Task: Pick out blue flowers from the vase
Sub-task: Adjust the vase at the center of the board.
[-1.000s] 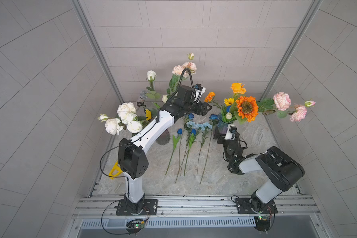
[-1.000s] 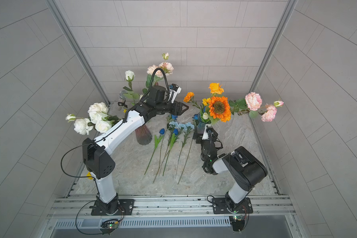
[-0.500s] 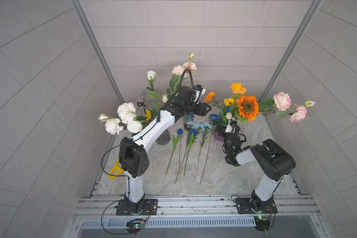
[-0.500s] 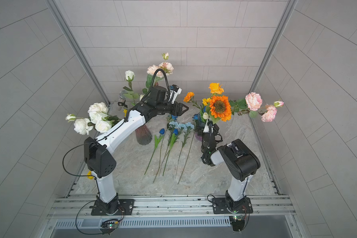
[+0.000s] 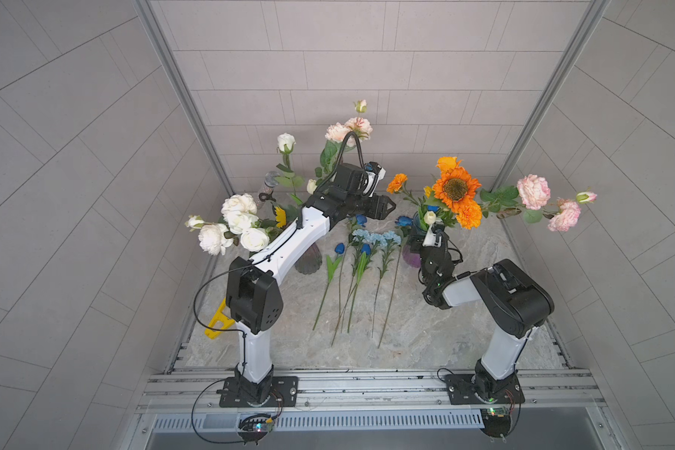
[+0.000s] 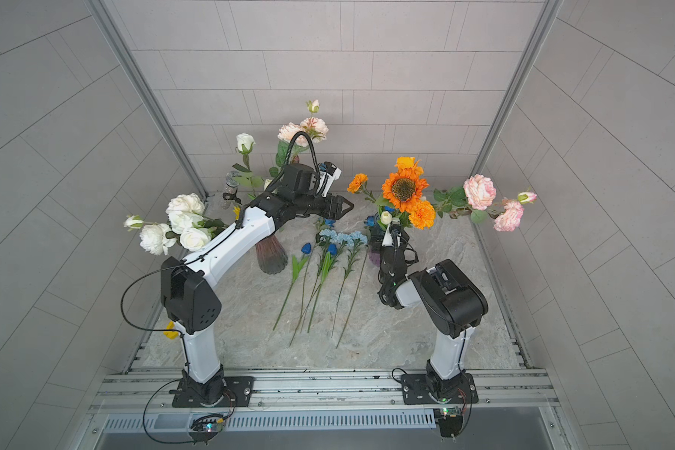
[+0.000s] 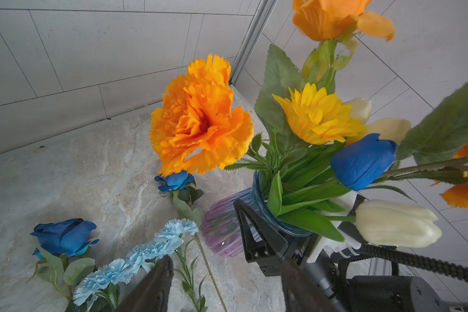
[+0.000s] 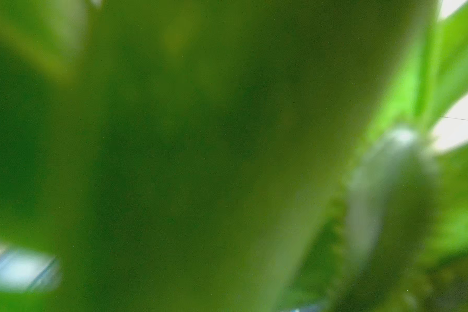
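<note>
The left fingers (image 7: pixel 154 286) are seen spread apart with nothing between them, hovering over the tabletop (image 5: pixel 425 331) and pointed toward the bouquet. One of the right fingers (image 7: pixel 270 245) is laid against the blue neck of the vase (image 7: pixel 222 232). Its partner is buried in leaves, so whether anything is clamped cannot be told, and the right wrist view is filled with green blur. In that vase a dark blue tulip (image 7: pixel 362 160) is lodged among an orange carnation (image 7: pixel 200 121), a yellow bloom (image 7: pixel 316 118) and white tulips (image 7: pixel 395 224). Further out, in both top views, blue flowers (image 5: pixel 390 237) are laid on the tabletop at about 9 o'clock of the vase, stems run toward 6 o'clock: a blue rose (image 5: pixel 404 221) just beside the vase, light blue carnations (image 5: pixel 371 235), two blue tulip buds (image 5: pixel 340 247) and a second blue rose (image 5: pixel 361 220). Further still toward 9 o'clock, a dark vase (image 5: pixel 308 263) of white roses (image 5: pixel 242 222) is partly covered by the left arm (image 5: pixel 289 245).
</note>
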Robot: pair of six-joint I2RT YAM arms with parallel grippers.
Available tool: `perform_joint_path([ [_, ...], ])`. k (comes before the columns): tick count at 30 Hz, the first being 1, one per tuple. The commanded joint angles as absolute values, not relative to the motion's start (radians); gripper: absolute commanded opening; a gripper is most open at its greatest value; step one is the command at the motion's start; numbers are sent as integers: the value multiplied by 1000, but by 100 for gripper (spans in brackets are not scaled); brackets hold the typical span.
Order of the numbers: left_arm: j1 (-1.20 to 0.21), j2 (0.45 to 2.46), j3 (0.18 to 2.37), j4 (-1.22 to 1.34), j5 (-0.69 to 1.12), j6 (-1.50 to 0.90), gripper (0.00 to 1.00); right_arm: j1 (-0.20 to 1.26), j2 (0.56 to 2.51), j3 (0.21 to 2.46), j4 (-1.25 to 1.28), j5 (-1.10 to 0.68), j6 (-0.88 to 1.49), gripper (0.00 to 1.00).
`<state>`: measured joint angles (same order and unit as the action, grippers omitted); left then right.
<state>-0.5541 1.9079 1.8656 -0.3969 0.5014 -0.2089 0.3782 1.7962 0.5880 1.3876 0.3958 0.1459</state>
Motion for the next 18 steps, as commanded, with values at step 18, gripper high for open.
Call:
perform_joint_path([
  [18, -546, 1934, 1939, -383, 534, -198, 67, 310, 1789, 527, 1413, 218, 60, 43],
])
